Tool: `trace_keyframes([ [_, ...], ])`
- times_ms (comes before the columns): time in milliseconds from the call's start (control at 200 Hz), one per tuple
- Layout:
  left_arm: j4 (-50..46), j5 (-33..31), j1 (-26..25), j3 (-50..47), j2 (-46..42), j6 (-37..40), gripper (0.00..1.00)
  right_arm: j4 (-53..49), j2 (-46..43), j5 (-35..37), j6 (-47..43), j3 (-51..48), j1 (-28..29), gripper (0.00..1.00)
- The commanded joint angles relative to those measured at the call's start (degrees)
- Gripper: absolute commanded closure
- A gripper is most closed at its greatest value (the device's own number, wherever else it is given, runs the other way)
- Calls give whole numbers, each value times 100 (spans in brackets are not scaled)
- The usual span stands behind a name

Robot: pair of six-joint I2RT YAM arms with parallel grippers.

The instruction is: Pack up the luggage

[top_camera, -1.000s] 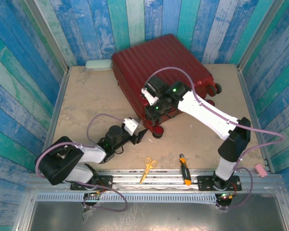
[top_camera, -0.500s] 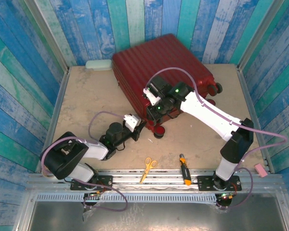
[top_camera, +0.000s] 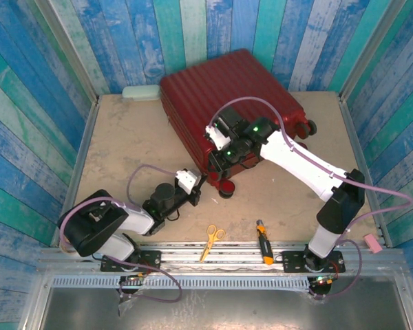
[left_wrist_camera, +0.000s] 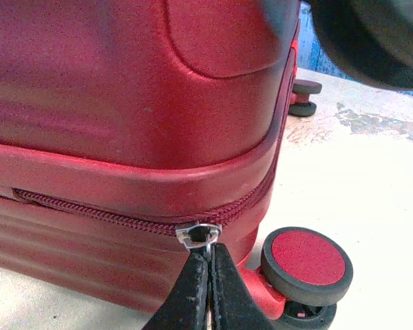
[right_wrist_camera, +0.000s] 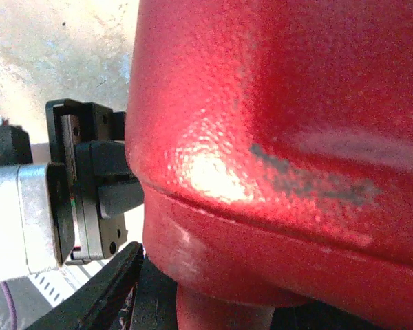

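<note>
From above: luggage (top_camera: 227, 96) lying closed at desk (top_camera: 124, 144) rear, near corner masked by the right arm (top_camera: 296, 161). Left wrist: left fingers (left_wrist_camera: 193, 289) clamped on zipper pull (left_wrist_camera: 198, 235); wheel (left_wrist_camera: 308, 265) cropped. Right wrist: right fingers (right_wrist_camera: 107, 295) mostly hidden, spread unreadable.

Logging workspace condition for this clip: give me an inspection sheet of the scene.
Surface: beige tabletop, scuffed.
Job's things: large dark-red ribbed hard-shell suitcase lying flat, lid down.
Clutter: yellow-handled scissors and orange-black screwdriver near the metal front rail; pale green block at the back edge.
Grippers: left gripper shut on the silver metal zipper pull; right gripper at the suitcase's near corner, grip unclear.
Cables: pale purple cables looping above the tabletop.
Surroundings: blue-and-teal plank walls.
</note>
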Motion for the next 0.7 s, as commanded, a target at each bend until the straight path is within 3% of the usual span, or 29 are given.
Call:
trace_keyframes([
  [0,855,343,-345,-107,267,395,100,1430,73,-373,-290,534,31,100],
  [260,1500,-228,-934,172,1205,859,100,1413,552,-530,60,1127,45,99],
  [290,1532,-305,-1187,229,1313,897,100,1392,621,-524,87,1224,56,99],
  [696,1452,-2462,-2472,1294,2429,825,100,1317,1723,-246,326,2432,845,99],
])
